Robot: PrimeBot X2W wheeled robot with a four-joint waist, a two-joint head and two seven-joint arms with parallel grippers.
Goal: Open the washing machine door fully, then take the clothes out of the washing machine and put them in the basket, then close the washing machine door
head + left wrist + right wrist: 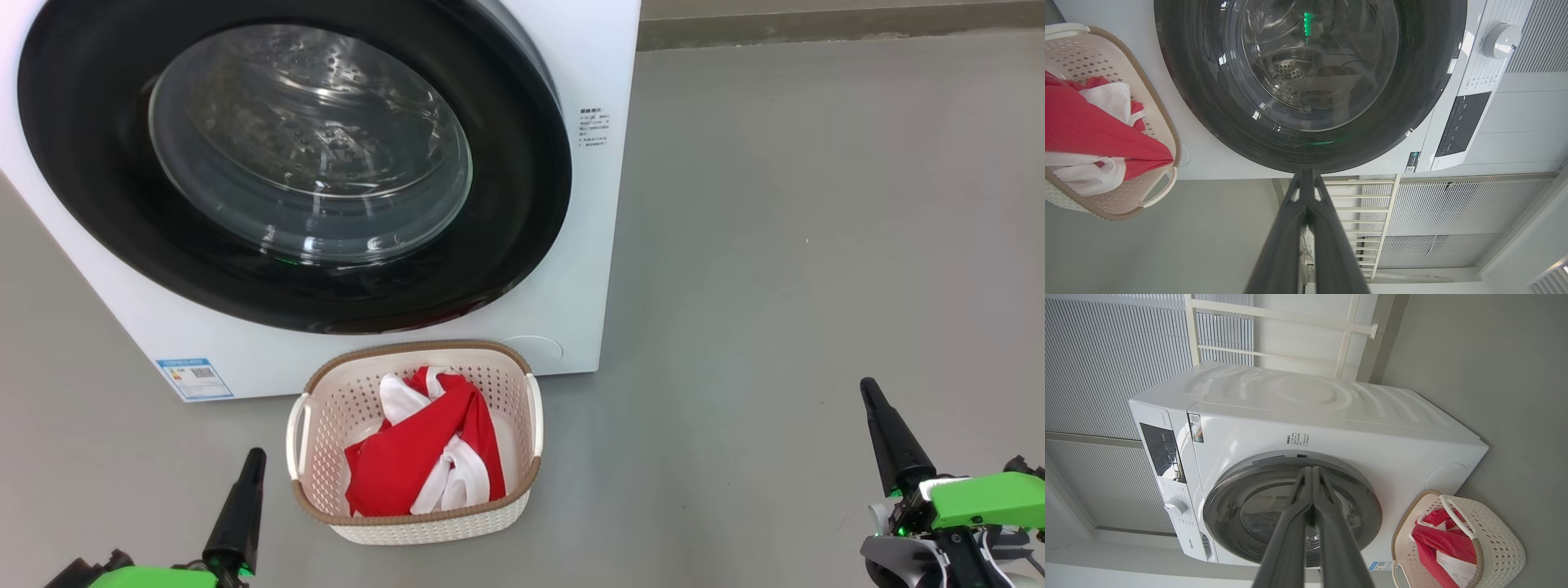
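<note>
Red-and-white clothes [408,469] lie heaped in the basket [408,349], which stands on the grey floor [816,245] just in front of the washing machine [592,269]. The head view shows the glossy washing machine door [98,204] shut. The left gripper [256,454] and right gripper [867,385] point upward at the lower corners, well apart from the basket and holding nothing. In the left wrist view, that gripper's jaws are pressed together below the door glass, with the basket at left. In the right wrist view, the jaws are likewise together in front of the door, with the basket at lower right.
</note>
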